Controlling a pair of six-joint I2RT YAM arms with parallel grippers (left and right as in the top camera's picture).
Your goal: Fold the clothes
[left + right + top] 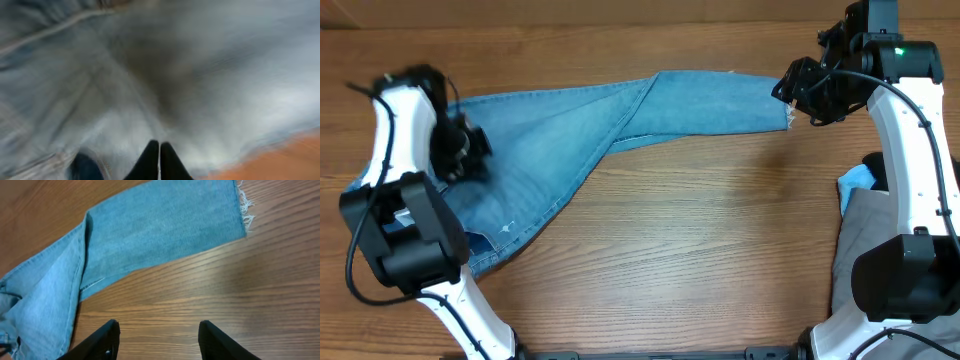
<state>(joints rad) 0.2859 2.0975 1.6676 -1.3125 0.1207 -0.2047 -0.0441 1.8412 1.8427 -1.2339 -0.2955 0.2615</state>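
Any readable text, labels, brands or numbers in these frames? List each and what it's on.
None readable.
The jeans: no tag or print shows in the overhead or right wrist view; the left wrist view is too blurred to tell.
The left arm: no lettering visible.
The right arm: only a green light, no lettering.

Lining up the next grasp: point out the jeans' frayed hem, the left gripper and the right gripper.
frayed hem (243,210): right wrist view, on the whitish fringe at the leg's end.
left gripper (159,150): left wrist view, where the shut fingertips meet.
right gripper (159,330): right wrist view, midway between open fingertips.
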